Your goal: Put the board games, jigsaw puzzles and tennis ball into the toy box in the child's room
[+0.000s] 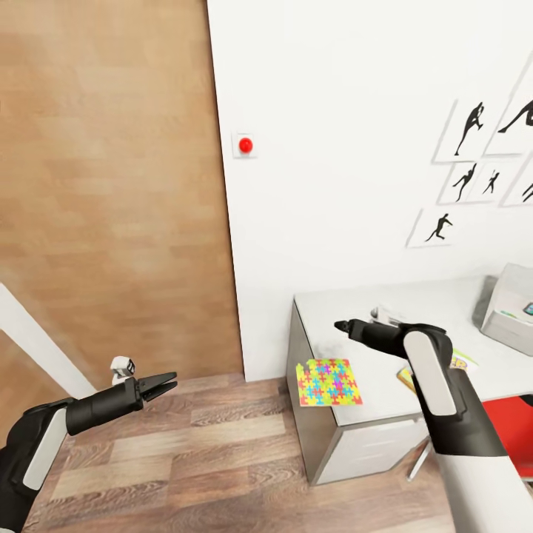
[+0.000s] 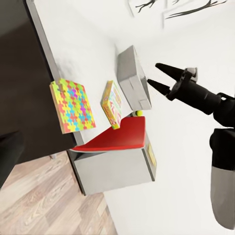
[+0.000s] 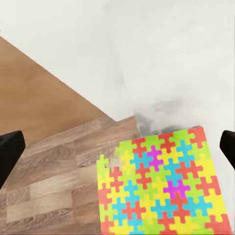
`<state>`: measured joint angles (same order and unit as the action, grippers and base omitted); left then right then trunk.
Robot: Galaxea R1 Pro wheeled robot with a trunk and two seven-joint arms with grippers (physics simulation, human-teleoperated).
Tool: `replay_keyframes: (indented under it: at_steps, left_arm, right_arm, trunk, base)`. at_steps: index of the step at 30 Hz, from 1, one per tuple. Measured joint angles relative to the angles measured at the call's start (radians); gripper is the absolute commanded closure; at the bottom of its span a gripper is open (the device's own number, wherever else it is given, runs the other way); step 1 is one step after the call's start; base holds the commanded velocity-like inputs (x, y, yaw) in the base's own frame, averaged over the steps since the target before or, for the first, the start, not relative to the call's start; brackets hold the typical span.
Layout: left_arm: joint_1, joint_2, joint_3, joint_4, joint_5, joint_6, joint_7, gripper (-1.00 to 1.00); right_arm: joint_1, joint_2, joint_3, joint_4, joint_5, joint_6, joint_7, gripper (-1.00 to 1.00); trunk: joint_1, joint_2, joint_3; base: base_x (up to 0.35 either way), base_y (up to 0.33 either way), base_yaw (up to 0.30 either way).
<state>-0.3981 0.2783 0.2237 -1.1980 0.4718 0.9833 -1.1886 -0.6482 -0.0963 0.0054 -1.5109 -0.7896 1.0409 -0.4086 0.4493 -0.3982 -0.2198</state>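
Your right arm (image 1: 437, 392) rises at lower right of the head view, its gripper (image 1: 342, 326) over the pale surface (image 1: 437, 307), fingers wide with nothing between them. At far right sits the grey toy box (image 1: 507, 303). A jigsaw puzzle (image 1: 328, 382) overhangs the surface's near corner at lower centre. Lower left, your left gripper (image 1: 169, 383) hangs above the wood floor (image 1: 222, 444), fingers wide open.

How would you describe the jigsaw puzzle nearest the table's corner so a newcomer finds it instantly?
Start at the pale grey-white table against the white wall. At its near corner beside the wood floor lies the jigsaw puzzle, overhanging the edge. It is a thin square of interlocking red, yellow, blue and green pieces, without lettering, unlike the printed box beside it.
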Motion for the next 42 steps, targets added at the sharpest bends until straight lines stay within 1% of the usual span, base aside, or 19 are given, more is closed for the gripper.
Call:
replay_keyframes:
  at_steps: [2, 3, 4, 7, 10, 11, 14, 17, 18, 22, 24, 26, 27, 30, 33, 39, 42]
  left_arm:
    - [0.000, 0.001, 0.001, 0.000, 0.000, 0.000, 0.000, -1.00]
    - [0.000, 0.002, 0.001, 0.000, -0.001, 0.000, -0.001, -1.00]
    - [0.000, 0.002, 0.001, 0.000, -0.001, 0.000, -0.001, -1.00]
    - [0.000, 0.003, 0.002, 0.000, -0.001, 0.000, -0.001, -1.00]
    - [0.000, 0.004, 0.003, 0.000, -0.001, 0.000, -0.002, -1.00]
    - [0.000, 0.004, 0.003, 0.000, -0.001, 0.000, -0.002, -1.00]
    - [0.000, 0.006, 0.003, 0.000, -0.001, 0.000, -0.002, -1.00]
    - [0.000, 0.006, 0.003, 0.000, -0.002, 0.000, -0.001, -1.00]
    - [0.000, 0.006, 0.003, 0.000, -0.002, -0.002, 0.000, -1.00]
    - [0.000, 0.008, 0.004, 0.000, -0.003, -0.022, 0.000, -1.00]
    - [0.000, 0.009, 0.005, 0.000, -0.003, -0.033, -0.001, -1.00]
    - [0.000, 0.009, 0.006, -0.001, -0.003, -0.041, -0.002, -1.00]
    - [0.000, 0.010, 0.006, -0.001, -0.003, -0.046, -0.003, -1.00]
    - [0.000, 0.011, 0.006, -0.002, -0.004, -0.051, -0.003, -1.00]
    - [0.000, 0.011, 0.007, -0.003, -0.004, -0.054, -0.002, -1.00]
    - [0.000, 0.010, 0.008, -0.003, -0.004, -0.056, -0.001, -1.00]
    - [0.000, 0.010, 0.008, -0.003, -0.004, -0.057, -0.001, -1.00]
  right_arm:
    - [0.041, 0.000, -0.019, -0.035, -0.040, 0.003, 0.016, -1.00]
    - [0.079, 0.000, -0.045, -0.056, -0.087, 0.003, 0.039, -1.00]
    - [0.099, 0.000, -0.058, -0.064, -0.112, 0.003, 0.055, -1.00]
    - [0.157, 0.000, -0.095, -0.079, -0.170, 0.003, 0.117, -1.00]
    - [0.219, 0.000, -0.127, -0.086, -0.202, 0.003, 0.198, -1.00]
    - [0.259, 0.000, -0.151, -0.089, -0.213, 0.001, 0.262, -1.00]
    - [0.318, 0.000, -0.192, -0.092, -0.231, -0.013, 0.367, -1.00]
    - [0.373, 0.000, -0.225, -0.094, -0.248, -0.051, 0.472, -1.00]
    - [0.402, 0.000, -0.238, -0.094, -0.254, -0.079, 0.543, -1.00]
    - [0.437, 0.000, -0.252, -0.096, -0.253, -0.116, 0.693, -1.00]
    - [0.445, 0.000, -0.256, -0.095, -0.248, -0.128, 0.755, -1.00]
    - [0.451, 0.000, -0.258, -0.095, -0.237, -0.136, 0.799, -1.00]
    - [0.455, -0.001, -0.260, -0.094, -0.220, -0.143, 0.828, -1.00]
    - [0.459, 0.000, -0.261, -0.095, -0.187, -0.149, 0.858, -1.00]
    - [0.460, 0.000, -0.264, -0.094, -0.167, -0.152, 0.876, -1.00]
    - [0.462, 0.002, -0.268, -0.094, -0.150, -0.159, 0.910, -1.00]
    - [0.462, 0.001, -0.269, -0.095, -0.147, -0.165, 0.938, -1.00]
  trunk:
    - [0.000, 0.000, 0.003]
    - [0.000, 0.000, 0.005]
    - [0.000, 0.000, 0.006]
    - [0.000, 0.000, 0.011]
    - [0.000, 0.000, 0.016]
    - [0.000, 0.000, 0.017]
    - [0.000, 0.000, 0.022]
    - [0.000, 0.000, 0.027]
    - [0.000, 0.000, 0.028]
    - [0.000, 0.000, 0.035]
    - [0.000, 0.000, 0.038]
    - [0.000, 0.000, 0.042]
    - [0.000, 0.000, 0.043]
    - [0.000, 0.000, 0.048]
    - [0.000, 0.000, 0.053]
    - [0.000, 0.000, 0.063]
    - [0.000, 0.000, 0.068]
  base:
    - [0.000, 0.000, 0.000]
    - [0.000, 0.000, 0.000]
    - [0.000, 0.000, 0.000]
    - [0.000, 0.000, 0.000]
    - [0.000, 0.000, 0.000]
    - [0.000, 0.000, 0.000]
    - [0.000, 0.000, 0.000]
    - [0.000, 0.000, 0.000]
    - [0.000, 0.000, 0.000]
    - [0.000, 0.000, 0.000]
    - [0.000, 0.000, 0.000]
    - [0.000, 0.000, 0.000]
    - [0.000, 0.000, 0.000]
    - [0.000, 0.000, 0.000]
    - [0.000, 0.000, 0.000]
    - [0.000, 0.000, 0.000]
    - [0.000, 0.000, 0.000]
